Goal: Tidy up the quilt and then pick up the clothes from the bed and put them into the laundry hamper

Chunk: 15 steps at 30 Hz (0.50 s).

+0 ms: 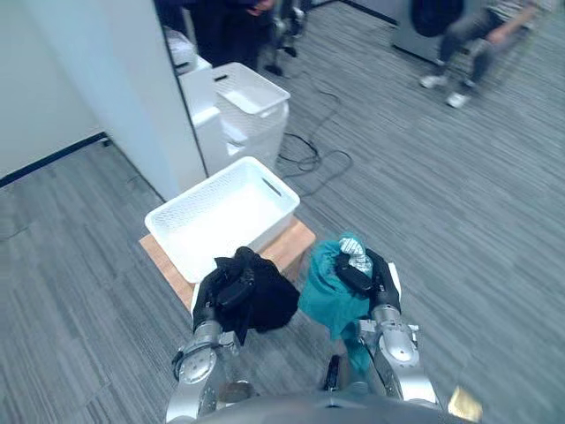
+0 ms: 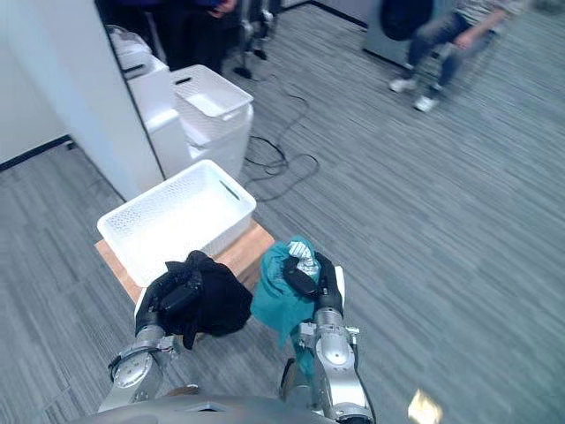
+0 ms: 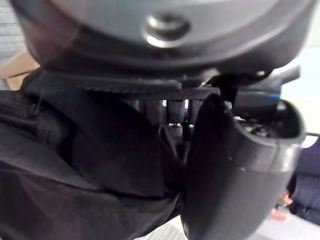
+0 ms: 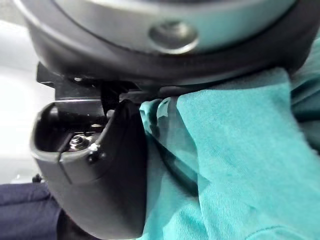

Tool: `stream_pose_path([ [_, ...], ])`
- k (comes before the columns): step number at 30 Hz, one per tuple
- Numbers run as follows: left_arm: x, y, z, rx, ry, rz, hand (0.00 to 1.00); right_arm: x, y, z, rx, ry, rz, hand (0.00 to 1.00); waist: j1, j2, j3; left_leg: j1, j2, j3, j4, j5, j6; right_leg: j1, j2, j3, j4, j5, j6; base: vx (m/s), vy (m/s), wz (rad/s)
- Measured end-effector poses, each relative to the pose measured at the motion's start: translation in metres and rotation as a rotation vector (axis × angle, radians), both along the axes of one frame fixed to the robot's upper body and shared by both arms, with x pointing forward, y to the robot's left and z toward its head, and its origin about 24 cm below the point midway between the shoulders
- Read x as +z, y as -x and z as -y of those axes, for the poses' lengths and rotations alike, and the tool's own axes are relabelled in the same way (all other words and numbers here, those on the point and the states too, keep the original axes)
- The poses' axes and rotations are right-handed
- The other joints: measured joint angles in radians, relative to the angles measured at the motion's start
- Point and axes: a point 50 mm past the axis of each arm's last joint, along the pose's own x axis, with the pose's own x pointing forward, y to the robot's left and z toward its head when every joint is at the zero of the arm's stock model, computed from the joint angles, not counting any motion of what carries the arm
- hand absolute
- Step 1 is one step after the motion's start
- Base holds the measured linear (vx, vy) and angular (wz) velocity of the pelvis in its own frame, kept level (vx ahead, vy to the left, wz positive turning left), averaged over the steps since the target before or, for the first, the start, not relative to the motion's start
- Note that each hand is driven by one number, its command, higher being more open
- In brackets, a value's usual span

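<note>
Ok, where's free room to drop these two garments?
The white hamper is bare inside. A narrow strip of wooden board shows between its near wall and the teal garment. Crowded nearer: left hand clutches the black garment, right hand the teal.

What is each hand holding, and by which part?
The left hand grips a black garment, the right hand a teal garment; each is clutched at a bunched fold, the rest hanging. Which part of the garment cannot be told.

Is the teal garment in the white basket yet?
No, the teal garment is bunched in the right hand, short of the white basket; the left hand grips the black garment.
</note>
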Motion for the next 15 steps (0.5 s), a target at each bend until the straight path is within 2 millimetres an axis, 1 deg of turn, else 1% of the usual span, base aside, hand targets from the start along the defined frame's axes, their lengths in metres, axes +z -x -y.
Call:
stream_pose_path([
  [1,0.003,-0.004,-0.001,0.008,0.001,0.02,0.0,0.006,-0.001,0.004,-0.019,0.004,0.026,0.0,-0.009,0.008,0.005,0.003,0.031,-0.053,0.002,-0.004,-0.037,-0.023,0.046,0.145,-0.148,0.056,0.012,0.53,-0.573,1.71],
  [2,0.008,-0.008,-0.004,0.015,-0.004,0.045,0.0,0.015,-0.002,0.008,-0.043,0.01,0.066,0.0,-0.02,0.002,0.007,0.012,0.064,-0.112,-0.001,-0.017,-0.104,-0.029,0.068,0.31,-0.3,0.15,0.024,0.54,-0.609,1.75],
  [3,0.011,-0.009,-0.006,0.019,-0.009,0.059,0.0,0.018,-0.003,0.01,-0.051,0.013,0.082,0.0,-0.023,-0.01,0.009,0.019,0.071,-0.132,-0.001,-0.031,-0.137,-0.024,0.061,0.356,-0.341,0.19,0.025,0.44,-0.587,1.66],
  [4,0.017,-0.01,-0.01,0.019,-0.023,0.085,0.0,0.024,-0.002,0.01,-0.059,0.014,0.105,0.0,-0.026,-0.039,0.009,0.037,0.077,-0.169,-0.004,-0.06,-0.202,-0.008,0.036,0.401,-0.359,0.259,0.042,0.32,-0.497,1.18],
  [5,0.019,-0.013,-0.011,0.014,-0.029,0.099,0.0,0.027,-0.003,0.011,-0.059,0.019,0.12,0.0,-0.025,-0.037,0.017,0.056,0.098,-0.188,-0.008,-0.084,-0.242,-0.007,0.033,0.38,-0.311,0.295,0.231,0.34,-0.575,1.11],
  [6,0.02,-0.016,-0.006,0.028,0.001,0.108,0.0,0.034,-0.012,0.02,-0.041,0.074,0.148,0.0,-0.002,0.019,0.026,0.062,0.181,-0.199,-0.01,-0.072,-0.254,-0.011,0.099,0.319,-0.244,0.256,0.175,0.28,-0.489,0.76],
  [7,0.023,-0.018,-0.002,0.02,0.018,0.126,0.0,0.043,-0.021,0.021,-0.018,0.115,0.185,0.0,0.008,0.042,0.021,0.049,0.214,-0.192,-0.018,-0.011,-0.252,-0.011,0.118,0.278,-0.231,0.241,0.148,0.24,-0.462,0.57],
  [8,0.024,-0.019,-0.001,0.019,0.025,0.134,0.0,0.047,-0.026,0.02,-0.007,0.133,0.203,0.0,0.009,0.042,0.021,0.041,0.225,-0.19,-0.026,0.024,-0.252,-0.006,0.121,0.253,-0.235,0.239,0.137,0.18,-0.417,0.73],
  [9,0.026,-0.022,0.003,0.014,0.04,0.147,0.0,0.054,-0.034,0.016,0.021,0.147,0.237,0.0,0.008,0.044,0.02,0.027,0.248,-0.184,-0.044,0.088,-0.244,0.02,0.121,0.206,-0.256,0.237,0.115,0.13,-0.367,0.97],
  [10,0.028,-0.025,0.007,0.005,0.053,0.16,0.0,0.061,-0.04,0.01,0.057,0.171,0.267,0.0,0.008,0.044,0.02,0.014,0.27,-0.145,-0.058,0.142,-0.224,0.052,0.114,0.151,-0.286,0.24,0.096,0.11,-0.325,1.11],
  [11,0.03,-0.027,0.009,-0.004,0.057,0.166,0.0,0.064,-0.043,0.007,0.075,0.188,0.282,0.0,0.007,0.044,0.02,0.004,0.278,-0.107,-0.064,0.168,-0.21,0.071,0.106,0.119,-0.302,0.24,0.089,0.07,-0.28,1.36],
  [12,0.032,-0.028,0.015,-0.028,0.066,0.178,0.0,0.069,-0.049,0.001,0.108,0.195,0.308,0.0,0.002,0.044,0.019,-0.007,0.286,-0.001,-0.071,0.208,-0.164,0.111,0.085,0.061,-0.334,0.24,0.082,0.04,-0.231,1.53],
  [13,0.036,-0.028,0.021,-0.051,0.087,0.196,0.0,0.076,-0.055,-0.005,0.155,0.21,0.335,0.0,0.0,0.044,0.019,-0.028,0.286,0.116,-0.045,0.206,-0.154,0.149,0.057,0.009,-0.369,0.243,0.078,0.03,-0.194,1.52],
  [14,0.039,-0.028,0.024,-0.067,0.098,0.209,0.0,0.078,-0.057,-0.009,0.179,0.225,0.347,0.0,0.002,0.045,0.019,-0.037,0.285,0.176,-0.032,0.2,-0.144,0.167,0.045,-0.013,-0.383,0.247,0.079,0.02,-0.098,1.36],
  [15,0.045,-0.029,0.027,-0.092,0.109,0.238,0.0,0.084,-0.061,-0.016,0.218,0.251,0.372,0.0,0.008,0.047,0.017,-0.038,0.285,0.27,-0.042,0.198,-0.136,0.194,0.031,-0.053,-0.401,0.251,0.084,0.01,-0.01,1.02],
])
